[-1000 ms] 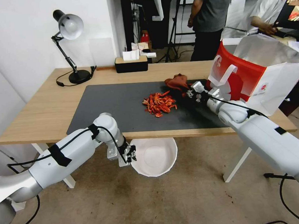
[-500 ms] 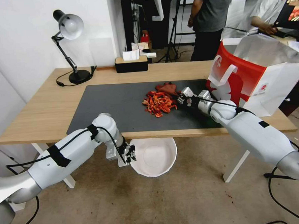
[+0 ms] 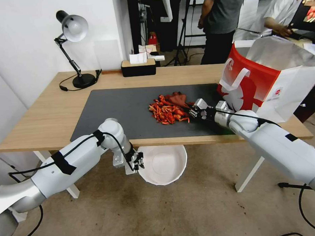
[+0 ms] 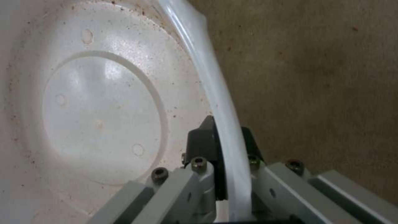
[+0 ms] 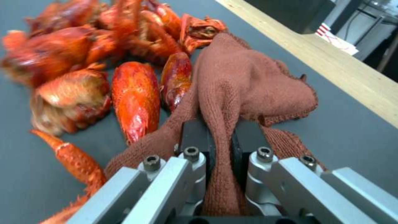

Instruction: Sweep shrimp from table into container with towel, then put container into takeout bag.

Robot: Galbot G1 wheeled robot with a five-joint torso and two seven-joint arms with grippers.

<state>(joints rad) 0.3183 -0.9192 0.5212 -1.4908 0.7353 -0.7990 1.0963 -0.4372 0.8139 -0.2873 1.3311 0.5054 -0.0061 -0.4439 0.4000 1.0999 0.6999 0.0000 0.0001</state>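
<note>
Right gripper (image 3: 192,112) low over the mat (image 3: 121,113), jaws clamped on a fold of the towel (image 3: 177,99); same pinch seen close in the right wrist view, right gripper (image 5: 221,140) with towel (image 5: 244,84) bunched ahead of the pads. Towel lying on the mat, touching the far right side of the shrimp (image 3: 167,111). Shrimp (image 5: 104,62) heaped near the middle of the mat, nearer its front edge than its back.

Left gripper (image 3: 138,161) below the tabletop's front edge, jaws closed on the rim of the bowl (image 3: 164,165), one pad inside the wall and one outside; left gripper (image 4: 222,146) and bowl (image 4: 104,102) in the left wrist view. Bowl held just under the table (image 3: 47,114) edge, mouth up, below the heap.

Bag (image 3: 269,79) upright at the tabletop's right end, mouth open.
</note>
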